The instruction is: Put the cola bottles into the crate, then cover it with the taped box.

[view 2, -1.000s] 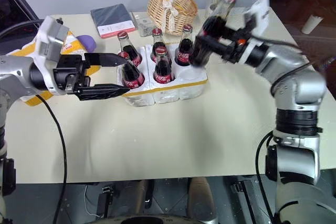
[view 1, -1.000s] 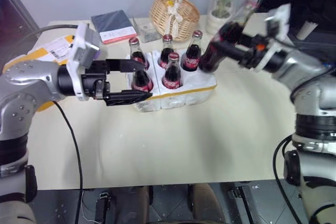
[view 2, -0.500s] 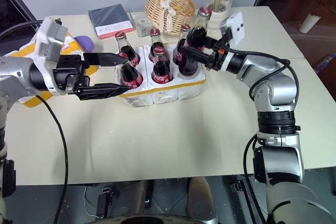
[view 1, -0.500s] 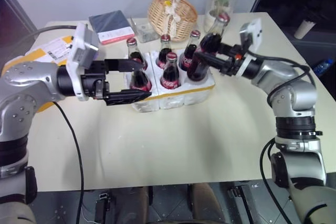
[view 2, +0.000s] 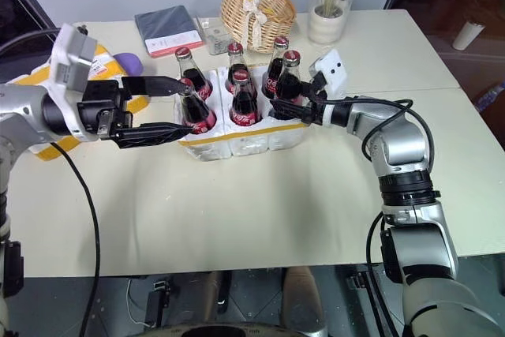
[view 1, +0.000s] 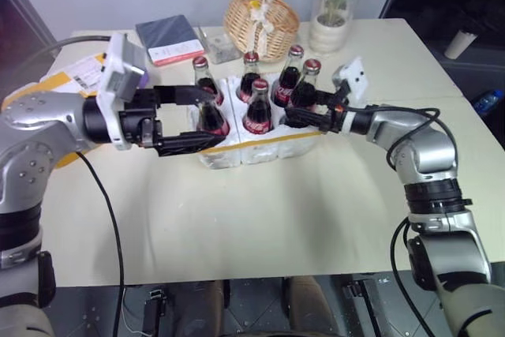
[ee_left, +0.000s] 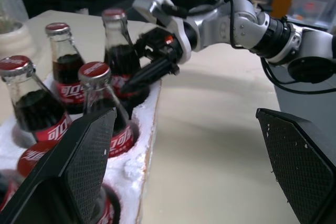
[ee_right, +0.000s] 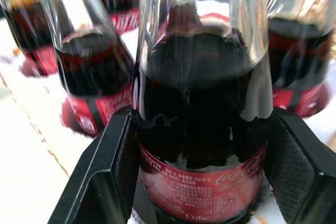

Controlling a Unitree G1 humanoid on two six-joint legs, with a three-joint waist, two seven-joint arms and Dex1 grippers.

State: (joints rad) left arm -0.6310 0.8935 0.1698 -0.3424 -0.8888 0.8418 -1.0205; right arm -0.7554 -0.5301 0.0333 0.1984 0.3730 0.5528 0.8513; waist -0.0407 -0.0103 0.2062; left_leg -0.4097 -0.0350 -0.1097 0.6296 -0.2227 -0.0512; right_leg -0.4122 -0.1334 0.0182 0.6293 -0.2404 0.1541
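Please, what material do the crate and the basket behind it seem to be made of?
The crate looks like white foam: matte, slightly grainy, with chipped edges, and glossy yellow tape along its upper rim. The basket seems woven wicker or rattan: tan strands in a visible weave, though a plastic imitation cannot be excluded.

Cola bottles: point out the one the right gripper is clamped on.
It is the bottle at the crate's front right corner, upright in its well, with the right gripper shut on its lower body. The other five stand free.

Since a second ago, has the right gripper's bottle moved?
Yes. The bottle has come down from above the crate's right side into it, upright beside the others, right gripper shut on it.
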